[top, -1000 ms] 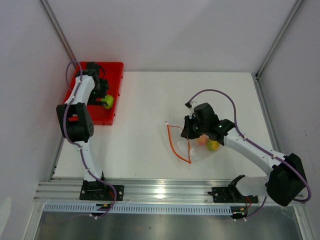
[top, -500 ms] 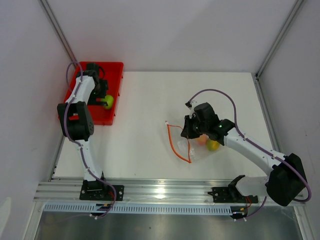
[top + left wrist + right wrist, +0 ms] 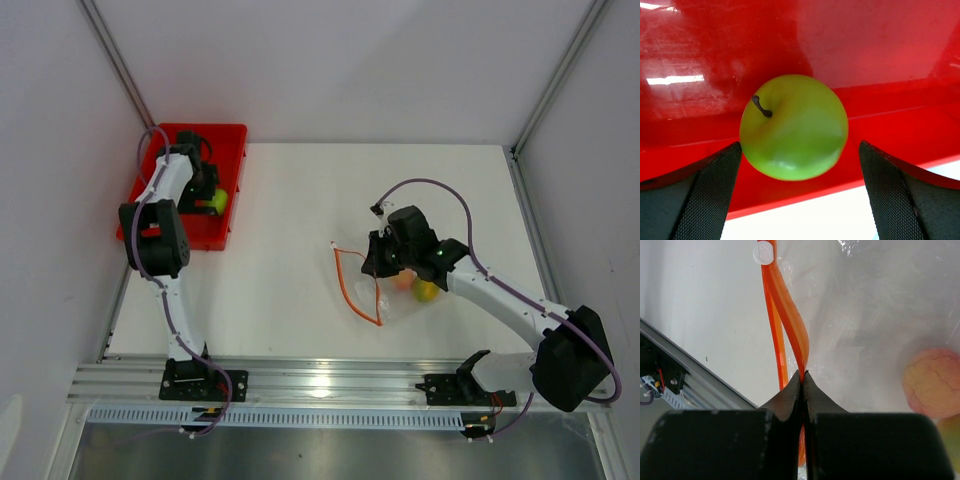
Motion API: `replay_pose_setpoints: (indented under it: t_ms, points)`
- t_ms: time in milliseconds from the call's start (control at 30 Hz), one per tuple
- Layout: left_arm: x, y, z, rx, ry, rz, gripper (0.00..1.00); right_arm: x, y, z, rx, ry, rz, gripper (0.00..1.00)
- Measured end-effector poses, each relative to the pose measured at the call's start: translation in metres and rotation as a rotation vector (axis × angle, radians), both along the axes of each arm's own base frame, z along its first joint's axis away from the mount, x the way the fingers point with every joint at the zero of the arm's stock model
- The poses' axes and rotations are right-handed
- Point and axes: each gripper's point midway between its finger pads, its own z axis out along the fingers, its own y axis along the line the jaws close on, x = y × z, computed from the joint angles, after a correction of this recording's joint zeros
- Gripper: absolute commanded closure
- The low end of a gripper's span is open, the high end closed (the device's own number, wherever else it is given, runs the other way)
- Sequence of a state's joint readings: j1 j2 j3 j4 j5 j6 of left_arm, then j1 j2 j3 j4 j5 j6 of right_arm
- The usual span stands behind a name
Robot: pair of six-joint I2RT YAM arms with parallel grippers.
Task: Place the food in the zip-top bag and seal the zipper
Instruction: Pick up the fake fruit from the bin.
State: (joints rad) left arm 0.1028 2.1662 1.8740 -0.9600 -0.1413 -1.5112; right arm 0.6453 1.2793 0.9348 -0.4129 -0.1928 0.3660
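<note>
Reaching into the red rectangular plastic tray [image 3: 236, 150] at the far left corner of the white bench [image 3: 290, 210], the left hand [image 3: 799, 150] is spread wide, with its two black textured fingers [image 3: 710, 195] standing on either side of the small round green toy fruit [image 3: 795, 127]. That fruit, shaped like an apple with a short dark stem, lies on the tray floor close to the rim that faces the bench. The finger on the left of the wrist view comes right up to its skin, though whether it touches cannot be told. The other finger stands apart from it, with red tray showing between them.

Well apart from the tray, right of the bench's middle, the small clear crinkly zip-top bag [image 3: 875, 305] rests on the bench with its mouth held up by the right hand. The right hand [image 3: 802, 374] is pressed together and pinches the thin orange-red zipper strip [image 3: 790, 305] between its fingertips. Beyond the grip the strip runs away in two lines, one a broad twisted band and one thinner beside it, meeting at a small white round tab [image 3: 763, 254]. From above, the strip bows out to the left of the hand in a loose loop, so the mouth is not sealed. Inside the clear plastic lie the round pinkish-orange toy fruit [image 3: 932, 382] and, just beside it, the round yellow-orange toy fruit [image 3: 952, 435], both near the right hand
</note>
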Motion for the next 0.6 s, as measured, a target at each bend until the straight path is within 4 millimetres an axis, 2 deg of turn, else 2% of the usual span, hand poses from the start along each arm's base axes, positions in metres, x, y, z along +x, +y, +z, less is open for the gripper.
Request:
replay_pose_setpoints:
  t_ms: [400, 500, 600]
  points:
    - [-0.006, -0.004, -0.023, -0.030, 0.062, 0.005, 0.01, 0.001, -0.001, -0.002, -0.001, 0.001, -0.005, 1.00]
    - [-0.006, -0.004, -0.024, -0.032, 0.063, 0.006, 0.05, 0.002, -0.002, -0.004, 0.000, 0.001, -0.009, 1.00]
    - [-0.006, -0.004, -0.024, -0.035, 0.060, 0.010, 0.15, 0.002, -0.003, -0.006, -0.002, 0.002, -0.011, 1.00]
